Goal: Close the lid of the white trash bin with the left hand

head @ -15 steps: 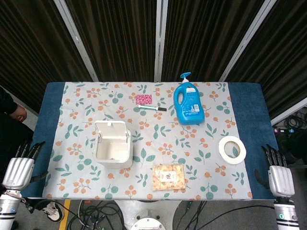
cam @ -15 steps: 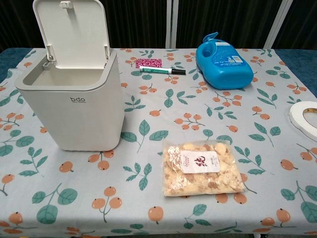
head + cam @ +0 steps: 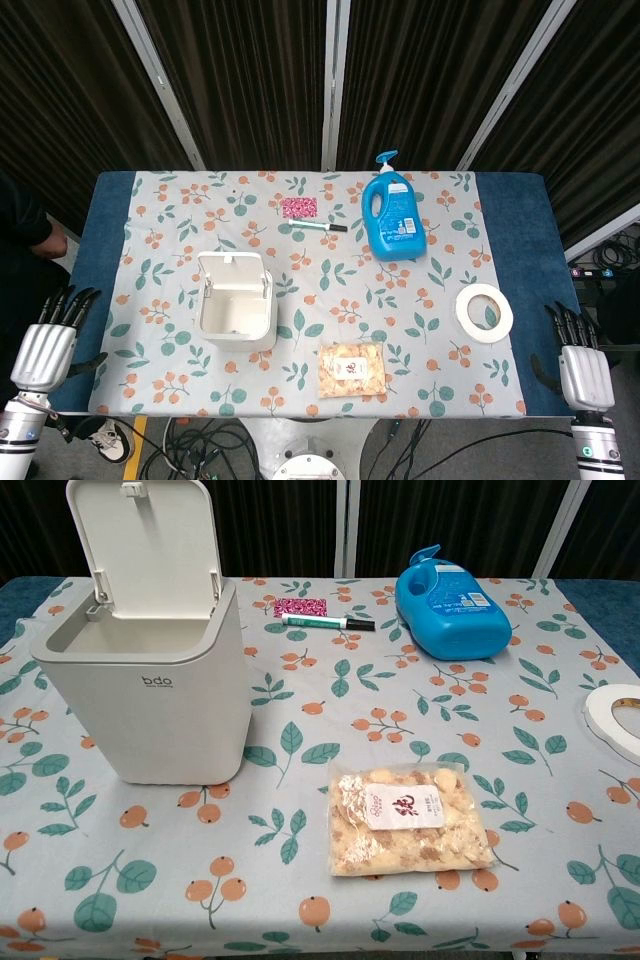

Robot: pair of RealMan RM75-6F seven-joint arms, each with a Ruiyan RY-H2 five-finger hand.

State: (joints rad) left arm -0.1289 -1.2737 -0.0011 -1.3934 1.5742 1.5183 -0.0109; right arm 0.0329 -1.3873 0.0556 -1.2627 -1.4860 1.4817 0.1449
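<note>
Head view: left hand point(image 3: 44, 352) sat off the counter's point(image 3: 108, 200) near-left corner, fingers spread, holding nothing. White trash bin point(image 3: 236, 299) stood forward and to its right, much nearer it than the right hand point(image 3: 583, 370), also empty with fingers extended.

Chest view: lid point(image 3: 146, 546) stood upright on the bin's far edge; what showed of the inside looked empty. No hands visible.

Chest view's right edge crops the tape roll point(image 3: 618, 720) — label print on the snack bag point(image 3: 405, 817) unreadable.
</note>
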